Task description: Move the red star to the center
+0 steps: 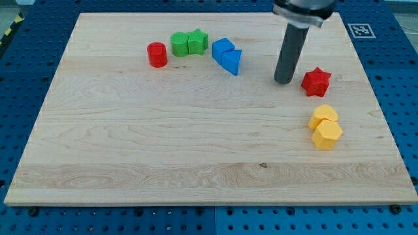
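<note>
Red star (316, 81): my tip (283, 81) just beside its left, no hand fitted; better circle right, push leftward toward worktop (163, 143) centre

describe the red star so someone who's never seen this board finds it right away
Start at the wooden board and go to its right side, upper half. The red star lies there, just right of my tip, with two yellow blocks below it. It is the only red piece with points; the other red block is a round cylinder far left.
</note>
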